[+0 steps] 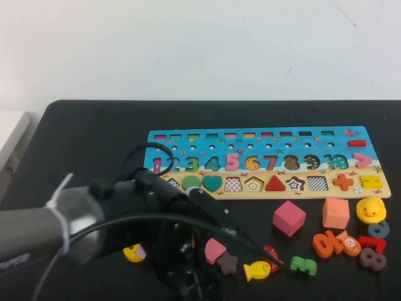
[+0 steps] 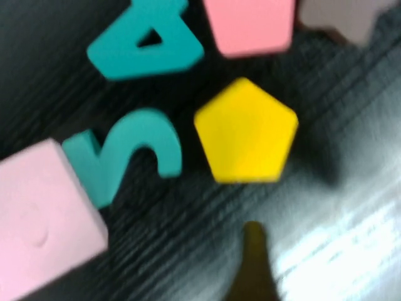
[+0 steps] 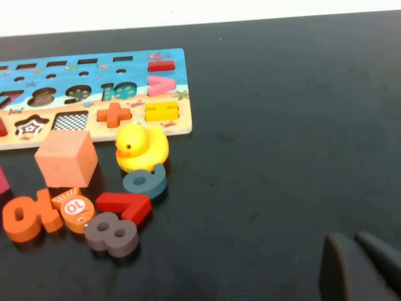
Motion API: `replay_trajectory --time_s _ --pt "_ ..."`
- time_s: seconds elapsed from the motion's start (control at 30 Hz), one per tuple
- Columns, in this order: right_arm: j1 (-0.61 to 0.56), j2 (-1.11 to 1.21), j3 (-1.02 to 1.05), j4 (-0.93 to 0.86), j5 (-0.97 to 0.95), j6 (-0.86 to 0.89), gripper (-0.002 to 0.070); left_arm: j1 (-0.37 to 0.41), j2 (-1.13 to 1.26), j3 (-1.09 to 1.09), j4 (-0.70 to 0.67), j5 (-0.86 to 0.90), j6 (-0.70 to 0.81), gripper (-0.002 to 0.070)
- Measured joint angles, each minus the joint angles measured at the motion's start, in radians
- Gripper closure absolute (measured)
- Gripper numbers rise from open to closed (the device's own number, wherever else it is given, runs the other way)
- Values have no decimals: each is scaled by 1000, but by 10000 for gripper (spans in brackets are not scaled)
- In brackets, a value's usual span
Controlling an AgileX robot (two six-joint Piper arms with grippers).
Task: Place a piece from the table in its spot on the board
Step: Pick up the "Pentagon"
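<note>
The puzzle board lies across the far middle of the black table; its pentagon slot stands empty. My left arm reaches over the near left, and its gripper points down over the pieces near the front. In the left wrist view one dark finger shows just short of a yellow pentagon piece, not touching it; the jaws look open and empty. Teal numbers 4 and 2 lie beside the pentagon. My right gripper hangs shut and empty over bare table, right of the board.
Loose pieces lie near the front: pink cube, orange cube, yellow duck, yellow fish, green 3, brown star and several numbers at the right. A pink block lies close to the left gripper.
</note>
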Motion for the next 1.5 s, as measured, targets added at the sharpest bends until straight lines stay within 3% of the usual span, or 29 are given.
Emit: replay_trajectory --time_s 0.07,0.13,0.47,0.7,0.9,1.23,1.4,1.5 --pt "0 0 0 0 0 0 657 2 26 -17 4 -11 -45 161" --pt "0 0 0 0 0 0 658 7 43 -24 20 -21 -74 155" --pt "0 0 0 0 0 0 657 17 90 -26 57 -114 -134 319" --pt "0 0 0 0 0 0 657 32 99 -28 56 -129 -146 330" --pt "0 0 0 0 0 0 657 36 101 -28 57 -147 -148 288" --pt "0 0 0 0 0 0 658 36 129 -35 45 -158 -146 279" --pt "0 0 0 0 0 0 658 36 132 -35 43 -158 -145 281" --pt "0 0 0 0 0 0 657 36 132 -35 50 -159 -145 323"
